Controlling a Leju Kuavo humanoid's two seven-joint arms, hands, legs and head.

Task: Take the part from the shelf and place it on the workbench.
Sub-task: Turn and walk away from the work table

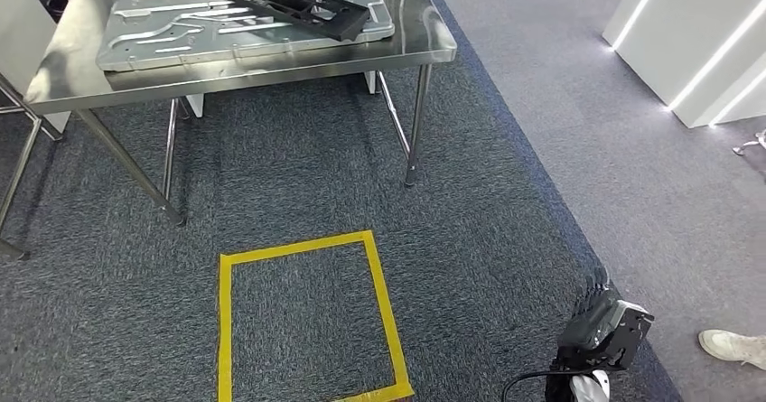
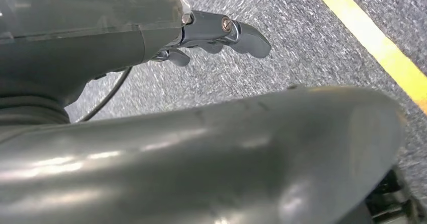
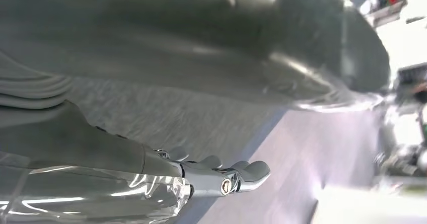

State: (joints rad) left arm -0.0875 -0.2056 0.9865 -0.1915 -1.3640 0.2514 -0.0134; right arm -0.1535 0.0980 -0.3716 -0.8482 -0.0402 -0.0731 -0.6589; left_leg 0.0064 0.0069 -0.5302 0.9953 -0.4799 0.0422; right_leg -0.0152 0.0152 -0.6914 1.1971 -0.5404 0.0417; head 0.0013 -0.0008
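The black part (image 1: 291, 3) lies tilted across a silver embossed panel (image 1: 181, 32) on the steel tabletop (image 1: 425, 36). Grey carpet (image 1: 298, 176) bears a yellow tape square (image 1: 384, 303). Left hand (image 2: 211, 35) and right hand (image 3: 216, 176) hang empty, fingers (image 2: 252, 40) loosely extended.

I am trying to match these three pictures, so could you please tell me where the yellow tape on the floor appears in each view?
Head view: the yellow tape square lies low in the picture, left of centre, in front of the table.
Left wrist view: one strip of it crosses the upper right corner.
Right wrist view: not in this picture.
Shared landmark: the dark speckled carpet.
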